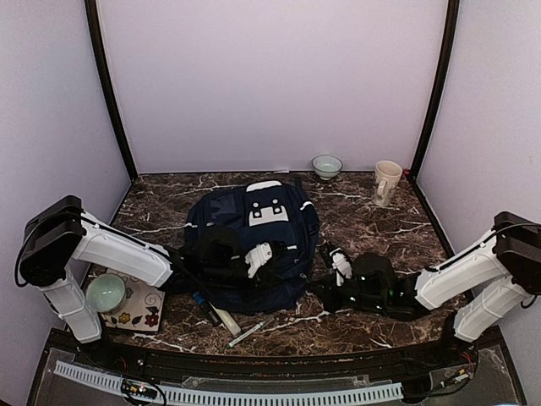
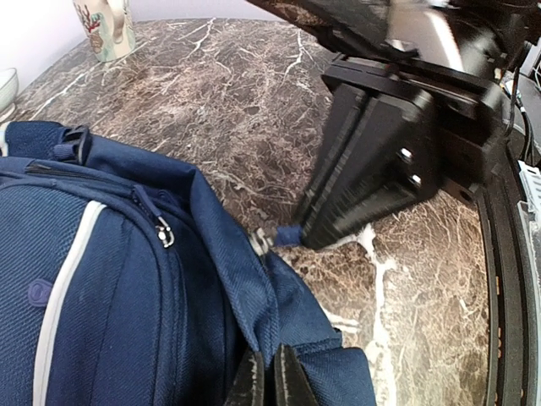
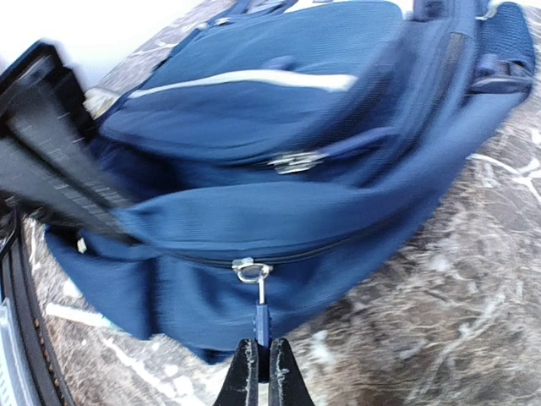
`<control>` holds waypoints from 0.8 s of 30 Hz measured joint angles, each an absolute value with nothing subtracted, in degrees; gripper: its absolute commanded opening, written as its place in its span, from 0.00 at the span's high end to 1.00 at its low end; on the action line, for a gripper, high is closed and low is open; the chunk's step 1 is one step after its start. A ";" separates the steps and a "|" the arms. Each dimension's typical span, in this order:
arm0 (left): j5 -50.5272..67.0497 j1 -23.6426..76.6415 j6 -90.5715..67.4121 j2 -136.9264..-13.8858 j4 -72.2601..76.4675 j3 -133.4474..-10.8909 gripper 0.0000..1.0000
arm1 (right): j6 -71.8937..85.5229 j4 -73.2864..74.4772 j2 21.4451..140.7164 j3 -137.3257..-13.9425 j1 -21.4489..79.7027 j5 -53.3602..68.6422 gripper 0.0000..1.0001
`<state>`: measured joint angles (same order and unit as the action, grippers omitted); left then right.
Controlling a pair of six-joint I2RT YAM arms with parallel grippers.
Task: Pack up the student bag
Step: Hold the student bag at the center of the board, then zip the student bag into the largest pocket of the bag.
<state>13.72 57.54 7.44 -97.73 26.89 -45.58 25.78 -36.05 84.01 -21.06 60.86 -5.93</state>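
1. Left arm (image 1: 118, 249)
   - Role, as I read it: anchor only. I'd hold the cloth taut and steady w/o lifting, so the zip has something to run against.
   - Pose: it reaches in from the L side, low over the worktop (image 1: 372, 220), w/ the forearm approx. level and the wrist over the near part of the bag.
   - Left jaws: closed, pinching a fold of navy fabric beside the zip seam (L wrist view).
2. Student bag (image 1: 254, 228)
   - Position: it lies flat mid-worktop between the two arms, w/ the white patch (image 1: 269, 211) facing up.
   - Step in hand, my judgement: working a compartment zip so the bag can be packed.
   - I can't tell how far that zip is open.
3. Right arm (image 1: 456, 271)
   - How to do it well: I'd draw along the zip line, not up or away from the bag, or the tab may slip or the whole bag may drag.
   - I'd go slowly at the corners. If the bag slides w/ the pull, I'd re-anchor the L side nearer the slider (image 3: 252, 271).
   - Pose: it comes in from the R side, low, w/ the wrist aimed at the bag's R edge.
   - Right jaws: closed on the blue zip pull (image 3: 263, 326), w/ the slider just beyond the tips.
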 measured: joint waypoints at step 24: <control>11.68 56.86 6.31 -92.18 30.50 -39.24 1.00 | 25.34 -31.99 90.30 -29.17 49.45 7.31 1.00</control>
